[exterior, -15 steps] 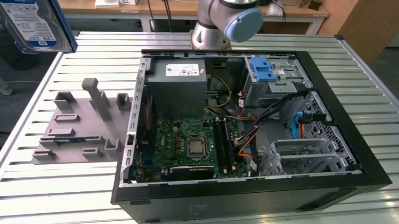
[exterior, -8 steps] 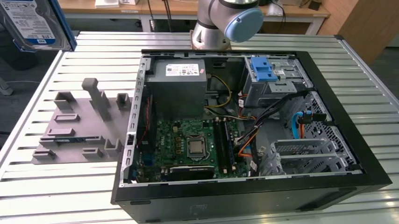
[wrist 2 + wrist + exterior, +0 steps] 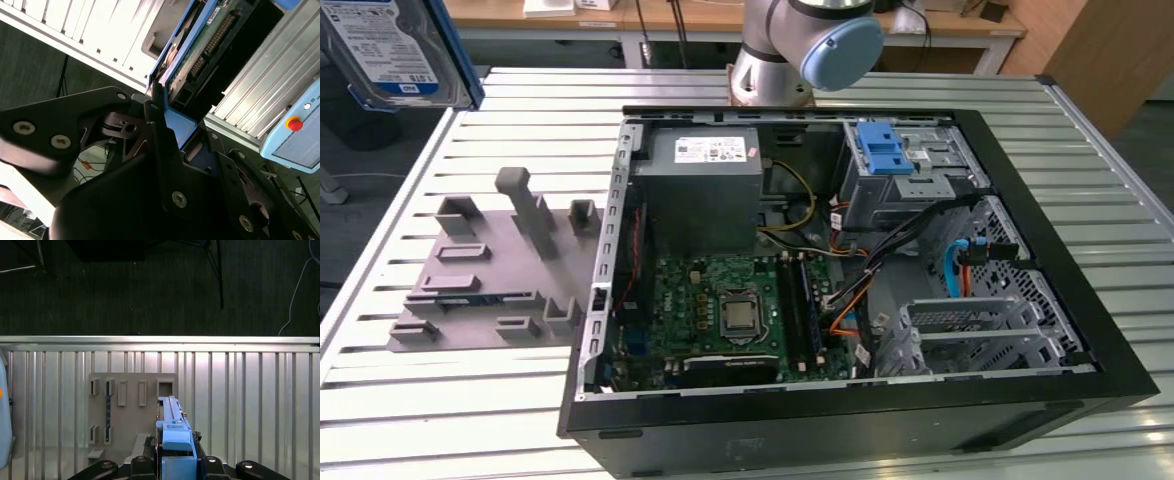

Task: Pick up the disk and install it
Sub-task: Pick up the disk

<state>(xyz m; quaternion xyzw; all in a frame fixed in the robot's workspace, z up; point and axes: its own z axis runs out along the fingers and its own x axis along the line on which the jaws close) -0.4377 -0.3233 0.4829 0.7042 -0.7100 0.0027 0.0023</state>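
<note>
Illegible label print on the disk (image 3: 396, 47)

Black end effector (image 3: 175, 125); the disk (image 3: 394, 45) in it — silver, white-and-blue label, blue bracket, green circuit board (image 3: 196, 55). Beyond the end effector — pale silver ribbed surface (image 3: 250, 405), matt grey fixture plate (image 3: 131, 425).

The exterior view's top edge crops your disk (image 3: 394, 50). In the second wrist view, the gripper (image 3: 177, 127) hides its held end.
</note>
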